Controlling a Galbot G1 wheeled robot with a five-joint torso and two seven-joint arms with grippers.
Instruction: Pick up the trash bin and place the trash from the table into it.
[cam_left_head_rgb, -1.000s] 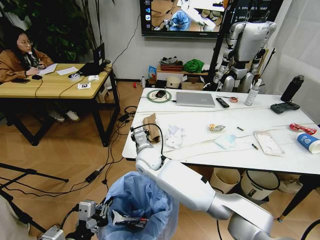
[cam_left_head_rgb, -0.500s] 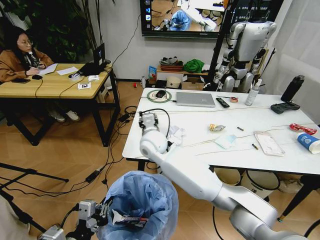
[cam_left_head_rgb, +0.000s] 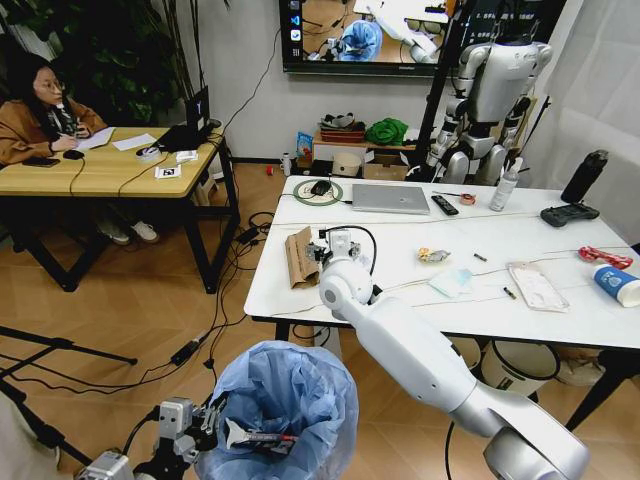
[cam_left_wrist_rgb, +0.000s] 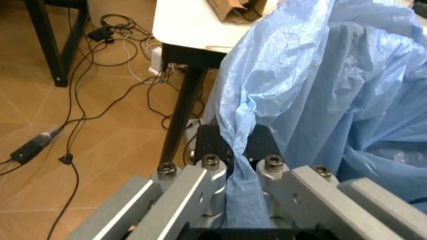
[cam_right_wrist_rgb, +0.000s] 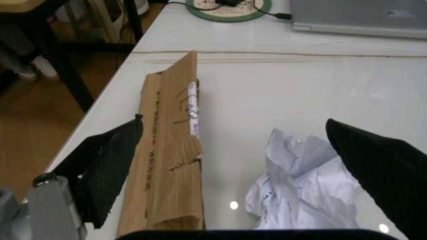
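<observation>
Meanwhile the left gripper (cam_left_wrist_rgb: 235, 165) is clamped on a fold of the crinkled translucent light-blue plastic bag that lines the small round trash bin (cam_left_head_rgb: 280, 405); the bin hangs low in front of the robot, below the near edge of the large white marble-look table (cam_left_head_rgb: 500, 290), and off to the side of the spot where the other arm is working.

Over the table's near-left corner the right gripper (cam_right_wrist_rgb: 233, 165) hovers with its black fingers (cam_right_wrist_rgb: 110, 162) spread wide and nothing between them; from its wrist camera a bulky, open-ended brown paper bag (cam_right_wrist_rgb: 170, 165) lies beside one finger, and a crumpled white tissue (cam_right_wrist_rgb: 303, 185) sits just next to it, between the two fingers. Further along the top lie a face mask (cam_left_head_rgb: 452, 282), a small snack wrapper (cam_left_head_rgb: 433, 256), a clear plastic bag (cam_left_head_rgb: 536, 284) and a blue-white paper cup (cam_left_head_rgb: 616, 283), well apart from the gripper.

The step in hand looks like a pick of one of the two nearest pieces; to do it well the gripper should settle on a single target, centre the fingers over it and descend straight; the tissue is soft and should bunch readily; the paper bag has raised sides, so the fingers could likely catch an edge or a raised crease; the bin should be kept steady and its mouth open for the drop.
</observation>
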